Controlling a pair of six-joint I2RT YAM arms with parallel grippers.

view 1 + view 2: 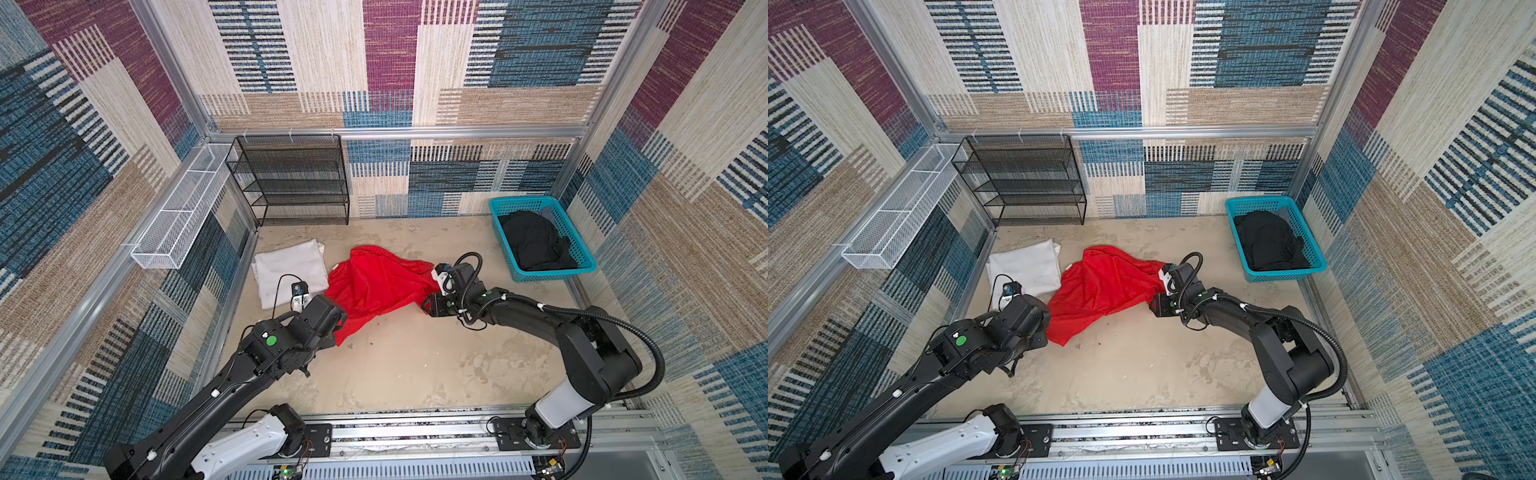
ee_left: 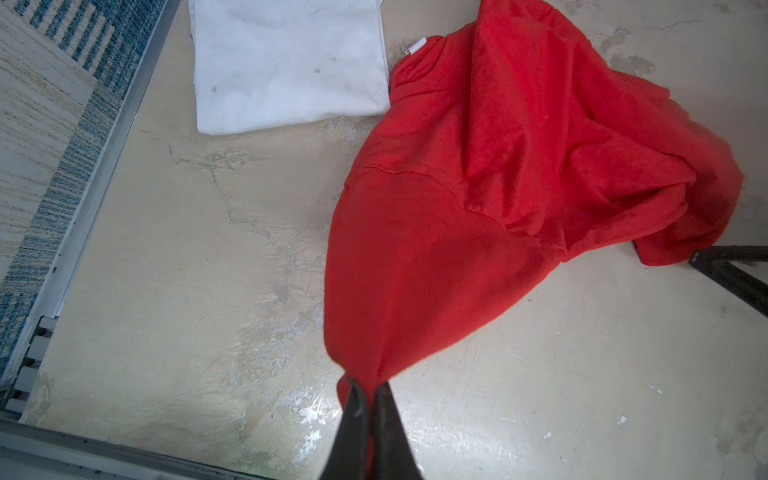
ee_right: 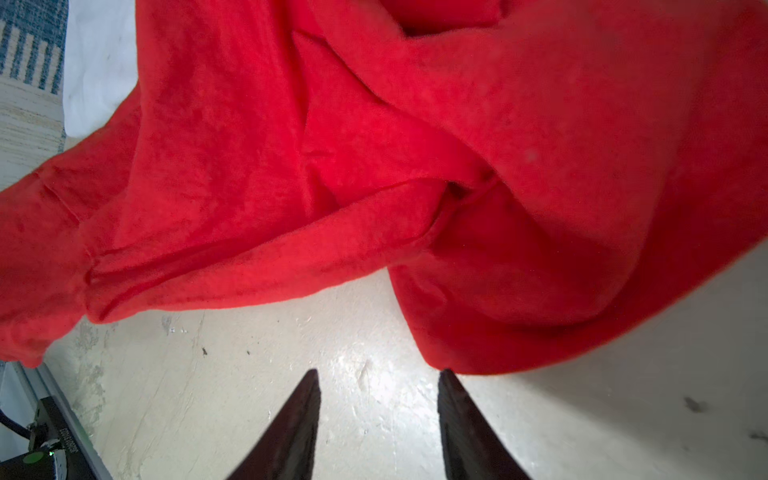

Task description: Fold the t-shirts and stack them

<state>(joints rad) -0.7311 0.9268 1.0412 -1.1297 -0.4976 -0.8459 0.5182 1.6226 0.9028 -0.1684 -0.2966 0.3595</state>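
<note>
Red t-shirt is lying crumpled mid-scene on the worktop, long axis running near-left to far-right. I am clamping its near-left corner with the left end effector. The right end effector, jaws apart, is facing the right edge just beside it.

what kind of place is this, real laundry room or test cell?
Likely a robot test cell, not a home: aluminium frame lined with carpet-pattern panels, two arms on a front rail, and staged laundry: a red shirt and a teal basket.
</note>
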